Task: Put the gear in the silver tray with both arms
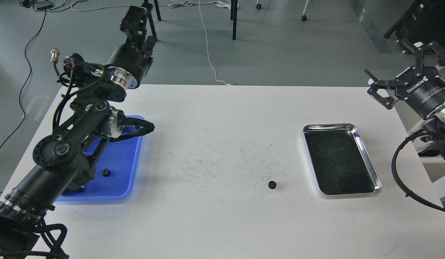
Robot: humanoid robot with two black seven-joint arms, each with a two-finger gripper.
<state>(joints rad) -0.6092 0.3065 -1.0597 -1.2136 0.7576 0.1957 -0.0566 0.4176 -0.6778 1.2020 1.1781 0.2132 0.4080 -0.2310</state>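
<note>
A small black gear (272, 185) lies on the white table, a little left of the silver tray (330, 126), which has nothing on its dark floor. My left arm is raised high at the far left, over the blue tray. Its gripper (135, 16) points away past the table's back edge, dark, and its fingers cannot be told apart. My right gripper (406, 70) hovers off the table's right back corner, beyond the silver tray, with its fingers spread wide and nothing in it.
A blue plastic tray (123, 162) at the left is partly hidden by my left arm; a second small black gear (106, 172) lies in it. Black cables hang from both arms. Table legs and floor cables are behind the table.
</note>
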